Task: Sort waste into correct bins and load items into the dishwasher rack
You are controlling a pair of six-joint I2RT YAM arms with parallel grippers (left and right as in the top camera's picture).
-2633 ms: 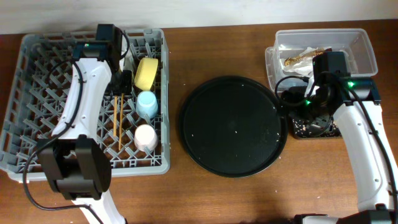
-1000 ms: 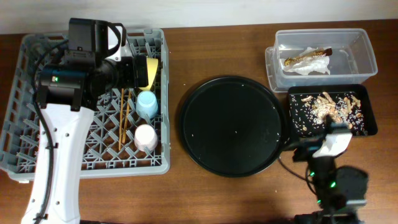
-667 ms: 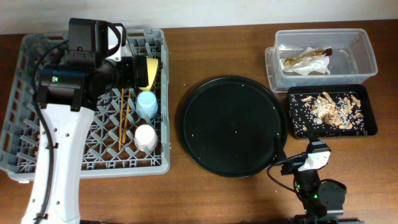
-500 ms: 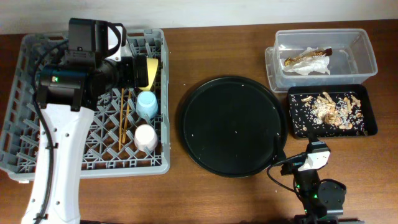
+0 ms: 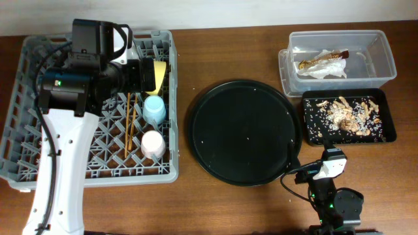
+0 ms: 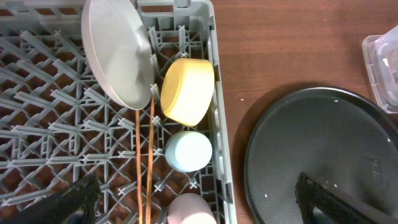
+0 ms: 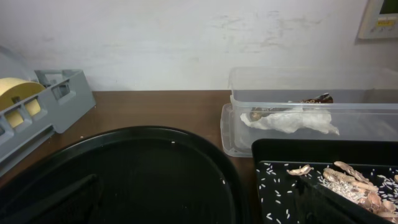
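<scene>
"On the left side of the desk, what did the dishwasher rack (image 5: 19, 111) hold when you looked?"

"Through my left wrist camera I saw the white plate (image 6: 117, 56) leaning on edge at the far side. The yellow bowl (image 6: 188, 90) was tipped on its side just right of it. The light-blue cup (image 6: 188, 150) and the pink cup (image 6: 189, 210) followed in a line toward the near edge. The chopsticks (image 6: 150, 162) lay side by side just left of the cups."

"And the grippers?"

"My left gripper (image 6: 196, 190) hung over that rack, fingers spread wide, nothing between them. My right gripper (image 7: 199, 185) was spread too and empty. It sat low at the near right of the desk, facing across the round black tray (image 7: 143, 162)."

"The waste?"

"The napkin with its wrapper (image 5: 320, 68) lay in the clear tub (image 5: 379, 65) at the far right. The food scraps (image 5: 349, 114) sat in the black rectangular tray (image 5: 309, 134), touching the tub's near side."
</scene>
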